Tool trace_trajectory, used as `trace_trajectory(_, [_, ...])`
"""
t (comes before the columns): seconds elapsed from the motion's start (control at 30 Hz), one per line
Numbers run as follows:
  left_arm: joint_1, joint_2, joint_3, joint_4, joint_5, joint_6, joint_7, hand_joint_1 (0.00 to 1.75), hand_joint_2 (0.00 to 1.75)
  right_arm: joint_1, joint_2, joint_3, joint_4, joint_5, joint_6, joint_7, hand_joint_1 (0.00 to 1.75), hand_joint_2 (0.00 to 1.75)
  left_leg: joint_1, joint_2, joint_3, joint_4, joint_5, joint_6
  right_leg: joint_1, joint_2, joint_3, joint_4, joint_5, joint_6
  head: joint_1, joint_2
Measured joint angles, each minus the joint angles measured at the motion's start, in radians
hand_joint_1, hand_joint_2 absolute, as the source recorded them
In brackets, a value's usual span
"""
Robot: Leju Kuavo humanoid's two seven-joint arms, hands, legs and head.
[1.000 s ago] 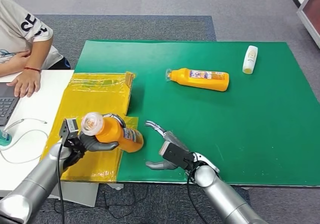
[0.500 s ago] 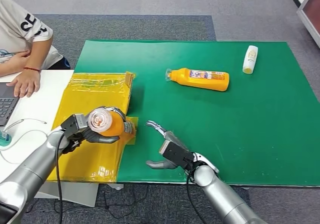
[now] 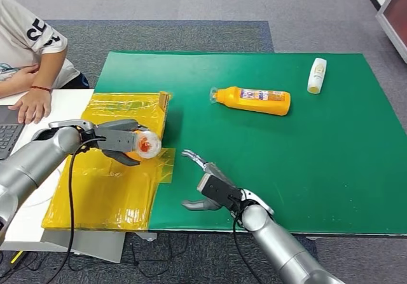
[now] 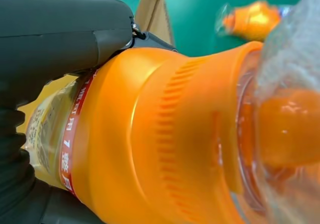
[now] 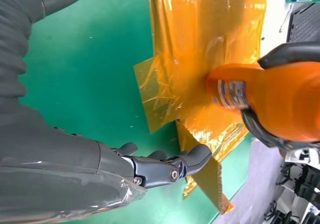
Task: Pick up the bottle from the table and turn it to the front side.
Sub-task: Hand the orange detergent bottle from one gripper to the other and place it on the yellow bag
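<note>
Between the fingers of the left hand (image 3: 115, 141) lies the bottle (image 3: 144, 144), a smooth orange plastic one with a ribbed shoulder, a clear domed cap and a printed label band round its body. The dark fingers wrap over its upper side and the thick grey thumb closes under it, so the grip is full. The bottle is held off the surface above the yellow film (image 3: 115, 189), a glossy, crinkled sheet taped over a flattened cardboard box (image 3: 163, 109). The cap points out past the fingertips toward the green mat (image 3: 288, 169), a flat, matte cloth.

The left arm reaches in nearly level from the side, the forearm stretched across the yellow film. The right hand (image 3: 211, 185) hovers low over the green mat, just beyond the film's edge; its fingers are spread and lightly curled, with nothing between them, and the thumb sticks out apart from them.

Compared with half a second ago, the left hand has swung down and away from the near edge and has rolled, so that the bottle now lies flatter and the cap faces more sideways than upward. The right hand has barely shifted.

Well beyond the right hand's fingertips, a second orange bottle (image 3: 252, 100) lies on its side on the mat, and a small white bottle (image 3: 317, 75) lies farther off. A person's hand (image 3: 34, 103) rests beside a laptop (image 3: 9, 128) on the white table (image 3: 53, 131).
</note>
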Motion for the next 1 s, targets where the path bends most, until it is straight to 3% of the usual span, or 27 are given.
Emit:
trace_trajectory(0.53, [-0.068,0.011,-0.156,0.03,0.018,0.003,0.057,1.75,1.75,-0.007,0.02,-0.001,0.018,0.006,-0.011,0.013,0.0,1.75,0.0,0.0,0.0,0.0,0.0,0.0,0.0,0.0,0.0,0.0,0.0,0.0,0.0,0.0])
trace_trajectory(0.73, [-0.072,-0.033,-0.215,0.09,0.033,0.074,0.083,1.75,1.75,0.011,0.029,-0.043,0.003,-0.017,-0.046,0.022,0.0,1.75,0.0,0.0,0.0,0.0,0.0,0.0,0.0,0.0,0.0,0.0,0.0,0.0,0.0,0.0])
trace_trajectory(1.0, [-0.079,-0.127,-0.243,0.23,0.037,0.126,0.111,1.75,1.75,0.113,0.022,-0.2,-0.108,-0.073,-0.053,0.018,0.0,1.75,0.0,0.0,0.005,0.0,-0.001,0.001,0.0,0.0,0.005,0.0,0.0,0.0,0.0,0.0])
